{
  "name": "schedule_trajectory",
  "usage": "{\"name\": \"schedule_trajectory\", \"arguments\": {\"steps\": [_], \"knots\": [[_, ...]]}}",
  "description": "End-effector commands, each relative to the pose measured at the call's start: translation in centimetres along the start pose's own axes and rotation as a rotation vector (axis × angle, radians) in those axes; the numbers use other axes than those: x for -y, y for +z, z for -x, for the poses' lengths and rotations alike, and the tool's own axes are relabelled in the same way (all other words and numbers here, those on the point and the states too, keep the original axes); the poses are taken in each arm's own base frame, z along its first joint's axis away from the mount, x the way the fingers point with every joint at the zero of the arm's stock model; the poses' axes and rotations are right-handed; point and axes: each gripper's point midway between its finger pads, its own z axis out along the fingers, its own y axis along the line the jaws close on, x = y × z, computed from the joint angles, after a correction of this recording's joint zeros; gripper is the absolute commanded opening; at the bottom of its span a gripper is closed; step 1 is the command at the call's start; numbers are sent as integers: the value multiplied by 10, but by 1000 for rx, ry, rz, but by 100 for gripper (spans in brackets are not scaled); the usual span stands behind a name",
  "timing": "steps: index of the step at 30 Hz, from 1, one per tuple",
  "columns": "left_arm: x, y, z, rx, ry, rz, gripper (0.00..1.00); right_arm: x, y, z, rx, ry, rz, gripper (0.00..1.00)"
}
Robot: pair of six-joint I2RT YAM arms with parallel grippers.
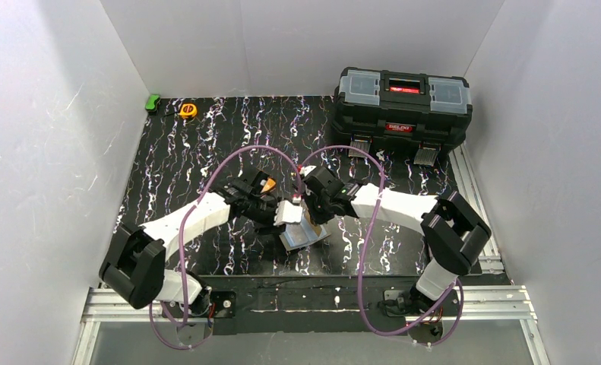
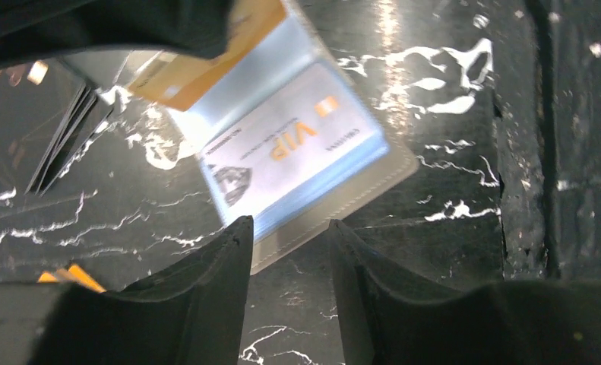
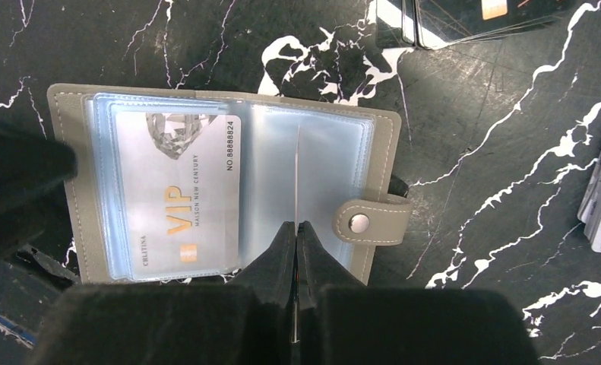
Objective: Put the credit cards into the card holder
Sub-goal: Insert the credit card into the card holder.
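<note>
Top external view: looks down from high above and behind the robot, far enough to take in the whole table [image 1: 206, 152]. Left wrist view: close and tilted, looking down past the left gripper [image 2: 289, 226]. Right wrist view: very near, looking straight down past the right gripper [image 3: 297, 226]. All three views share the open card holder [image 1: 305, 237] [image 2: 343, 201] [image 3: 381, 220] near the table's front middle.

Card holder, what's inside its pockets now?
The open card holder has a white VIP card in one clear pocket. The pocket by the snap tab looks empty, though the right pincer and the edge-on card it grips cover part of it. Pockets beneath cannot be seen.
</note>
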Motion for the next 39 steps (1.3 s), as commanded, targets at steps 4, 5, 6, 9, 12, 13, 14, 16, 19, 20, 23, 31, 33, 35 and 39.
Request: {"name": "schedule_trajectory", "arguments": {"steps": [4,5,6,9,12,13,14,16,19,20,23,31,33,35,39], "knots": [[-39,-31,2,-39,-602,215,39,-4,0,-22,-35,26,37,1],[-41,-35,1,-29,-709,230,40,-3,0,-23,-35,28,36,1],[-43,-39,1,-10,-821,231,41,-3,1,-23,-33,29,36,1],[-40,-42,4,50,-1136,191,44,-3,2,-22,-28,33,39,1],[-27,-32,6,82,-1347,120,48,-2,2,-22,-26,39,42,1],[-24,-28,5,85,-1386,101,49,-1,2,-22,-24,41,44,1],[-21,-24,4,87,-1421,84,49,0,2,-22,-23,44,43,1],[-16,-17,0,82,-1464,63,50,2,2,-22,-22,50,40,1],[-8,-8,-6,70,-1522,44,50,7,3,-23,-22,60,33,1],[-6,-7,-7,68,-1538,38,50,8,3,-23,-22,63,31,1],[0,-2,-10,49,-1587,22,50,6,2,-22,-26,72,56,1],[0,7,-5,118,-1586,-31,39,9,2,-18,-23,86,61,1],[1,8,-4,129,-1564,-44,34,10,2,-17,-20,91,63,1],[1,9,-5,135,-1552,-51,25,10,1,-16,-19,95,64,1],[-2,12,-6,142,-1540,-51,21,11,1,-14,-17,101,70,1]]}}
